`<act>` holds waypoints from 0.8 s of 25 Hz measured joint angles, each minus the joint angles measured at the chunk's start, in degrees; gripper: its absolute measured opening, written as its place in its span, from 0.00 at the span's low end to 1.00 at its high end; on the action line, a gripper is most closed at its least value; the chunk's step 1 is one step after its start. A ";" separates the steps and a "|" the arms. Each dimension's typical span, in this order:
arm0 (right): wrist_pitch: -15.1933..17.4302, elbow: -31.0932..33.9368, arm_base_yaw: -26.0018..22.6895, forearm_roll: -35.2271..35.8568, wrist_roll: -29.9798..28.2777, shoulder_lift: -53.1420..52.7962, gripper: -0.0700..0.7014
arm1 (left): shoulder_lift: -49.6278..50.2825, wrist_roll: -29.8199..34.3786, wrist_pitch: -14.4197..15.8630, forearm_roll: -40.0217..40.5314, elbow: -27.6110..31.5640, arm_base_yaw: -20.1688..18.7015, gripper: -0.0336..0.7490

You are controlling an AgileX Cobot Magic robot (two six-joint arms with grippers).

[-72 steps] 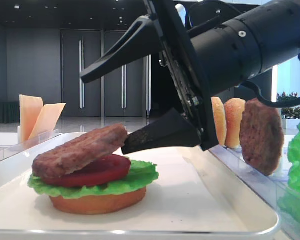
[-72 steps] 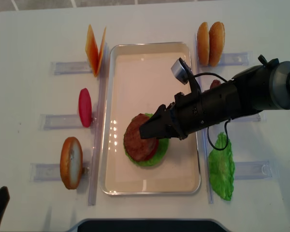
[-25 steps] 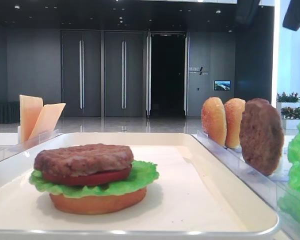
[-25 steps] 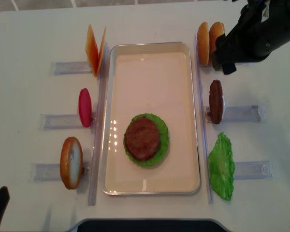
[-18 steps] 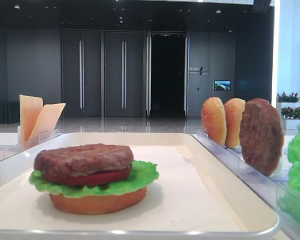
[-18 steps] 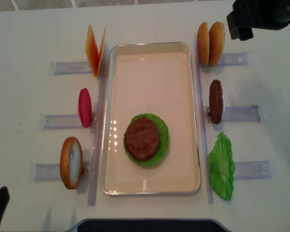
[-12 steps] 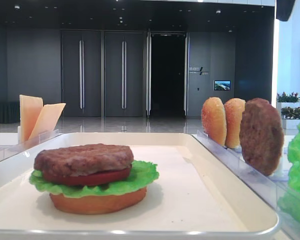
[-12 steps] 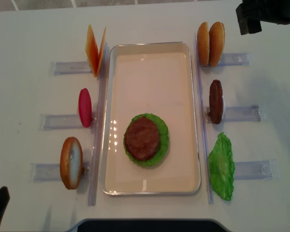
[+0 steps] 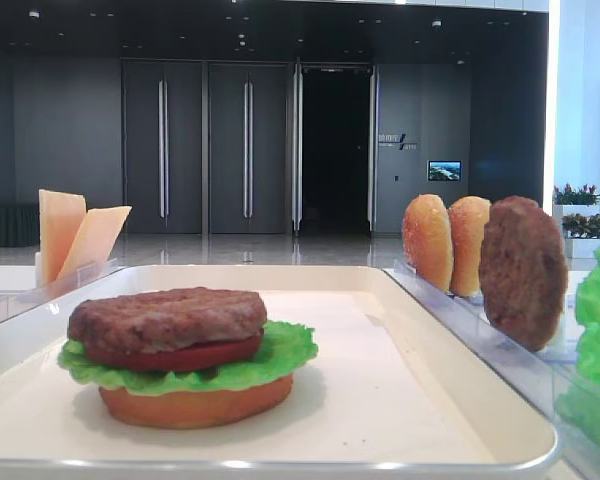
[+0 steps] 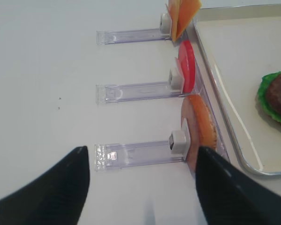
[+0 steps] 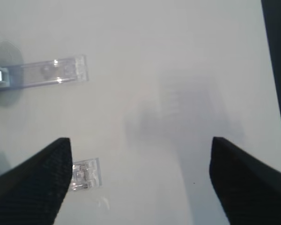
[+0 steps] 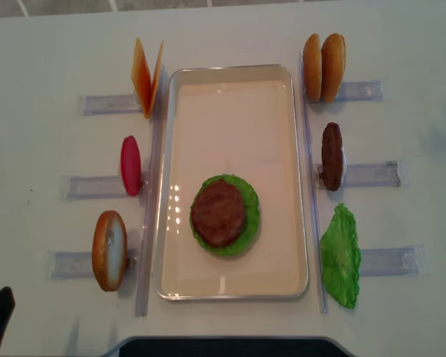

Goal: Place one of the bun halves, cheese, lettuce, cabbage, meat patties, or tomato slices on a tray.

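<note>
Both grippers empty, burger stack on the tray

The right gripper [image 11: 140, 183] hangs with jaws spread wide over bare table [image 11: 178, 70], holding nothing; the left gripper [image 10: 143, 187], also spread and empty, hovers at the lower left beside a bun half [image 10: 200, 129]. The meat patty [image 12: 218, 212] lies flat atop the stack, over lettuce [image 12: 250, 223], in the lower middle of the tray [image 12: 230, 89], well apart from both
</note>
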 joint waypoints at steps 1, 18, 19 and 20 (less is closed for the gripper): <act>-0.17 0.00 -0.43 -0.47 0.16 -0.06 0.86 | 0.00 0.00 0.00 0.00 0.00 0.00 0.73; 1.51 0.00 -0.72 -1.99 0.60 -18.91 0.86 | 0.00 0.00 0.00 0.00 0.00 0.00 0.73; 1.70 0.06 -0.72 -1.99 0.46 -20.65 0.86 | 0.00 0.00 0.00 0.00 0.00 0.00 0.73; 1.70 0.46 -0.72 -1.99 0.25 -22.82 0.86 | 0.00 0.00 0.00 0.00 0.00 0.00 0.73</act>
